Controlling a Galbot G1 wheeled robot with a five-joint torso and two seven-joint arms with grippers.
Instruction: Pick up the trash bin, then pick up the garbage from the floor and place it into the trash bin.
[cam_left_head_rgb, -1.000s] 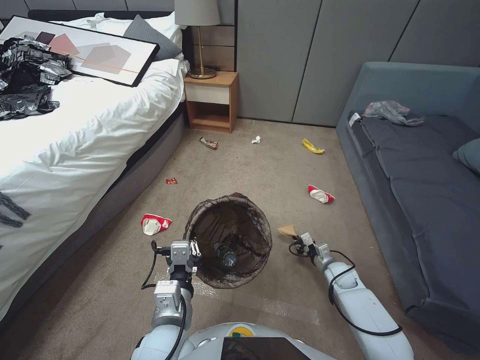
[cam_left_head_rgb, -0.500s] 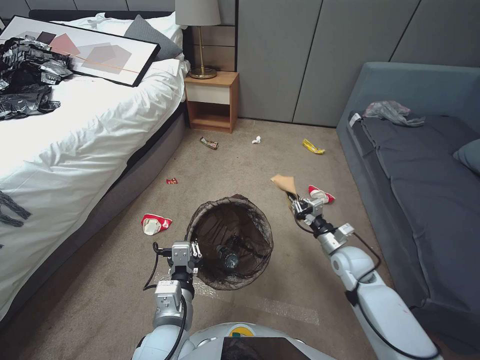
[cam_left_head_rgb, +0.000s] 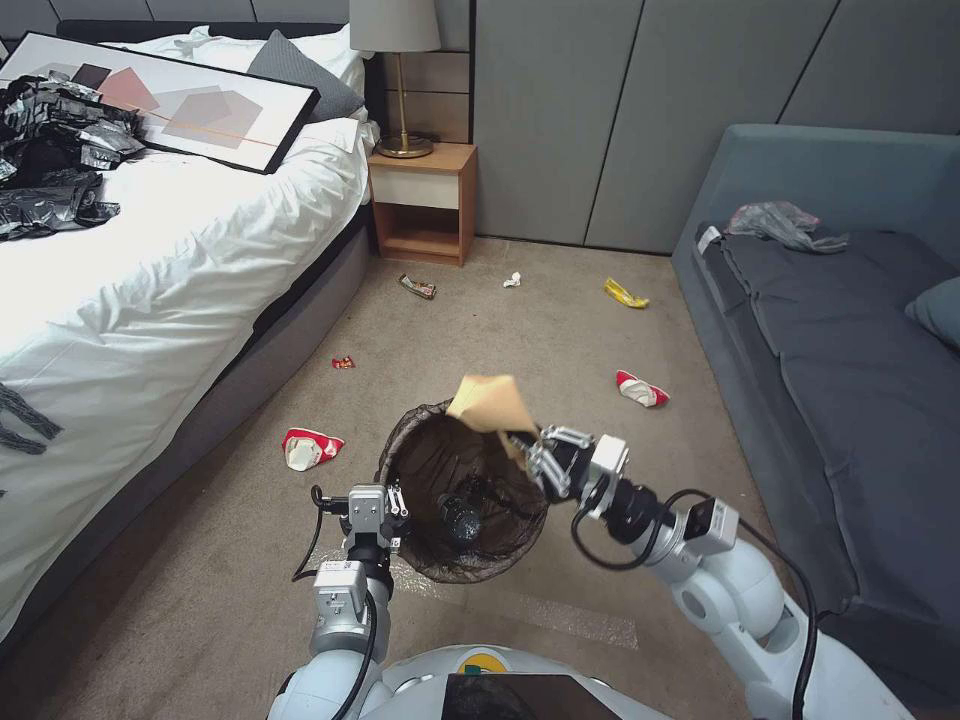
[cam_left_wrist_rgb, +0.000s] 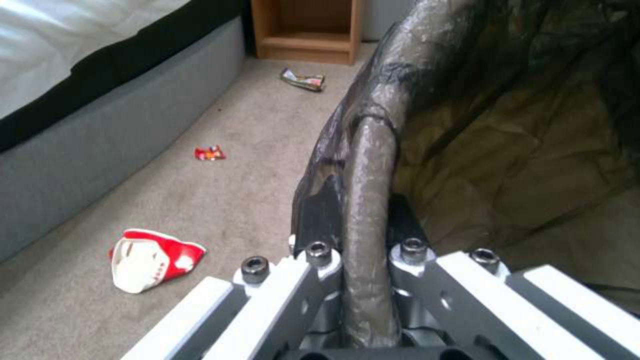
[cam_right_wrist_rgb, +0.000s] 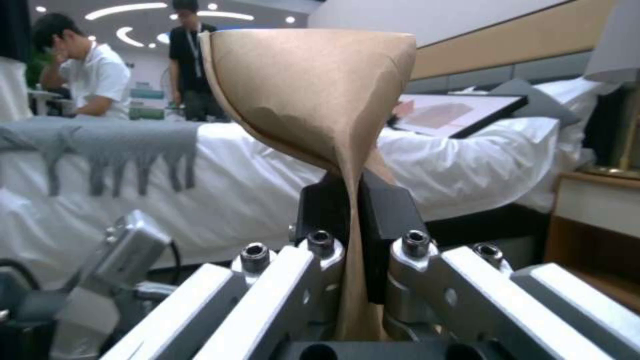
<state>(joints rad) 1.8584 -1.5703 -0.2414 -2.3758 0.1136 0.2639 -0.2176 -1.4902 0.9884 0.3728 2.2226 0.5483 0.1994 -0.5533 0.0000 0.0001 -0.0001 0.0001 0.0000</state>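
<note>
Tan paper is what your right gripper (cam_left_head_rgb: 528, 452) has: its fingers (cam_right_wrist_rgb: 390, 210) are clamped together on the pinched neck of the paper bag (cam_left_head_rgb: 490, 403), which fans out above them. From the head view, you have the bag raised over the far rim of the trash bin (cam_left_head_rgb: 462, 488), just above its open mouth.

Your left gripper (cam_left_head_rgb: 392, 505) is on the bin's near-left rim, fingers (cam_left_wrist_rgb: 319, 252) closed on the rim with the dark liner bag (cam_left_wrist_rgb: 507, 150) folded over it. A clear bottle (cam_left_head_rgb: 459, 518) lies inside the bin.

On the carpet (cam_left_head_rgb: 520, 330) you can see a red-and-white wrapper (cam_left_head_rgb: 308, 447) between the bin and the bed (cam_left_head_rgb: 150, 280), a small red wrapper (cam_left_head_rgb: 343, 362) farther on, another red-and-white wrapper (cam_left_head_rgb: 640, 389) near the sofa (cam_left_head_rgb: 850, 380), and a yellow packet (cam_left_head_rgb: 625, 293), a white tissue wad (cam_left_head_rgb: 512, 280) and a dark wrapper (cam_left_head_rgb: 417, 286) near the nightstand (cam_left_head_rgb: 422, 200).
</note>
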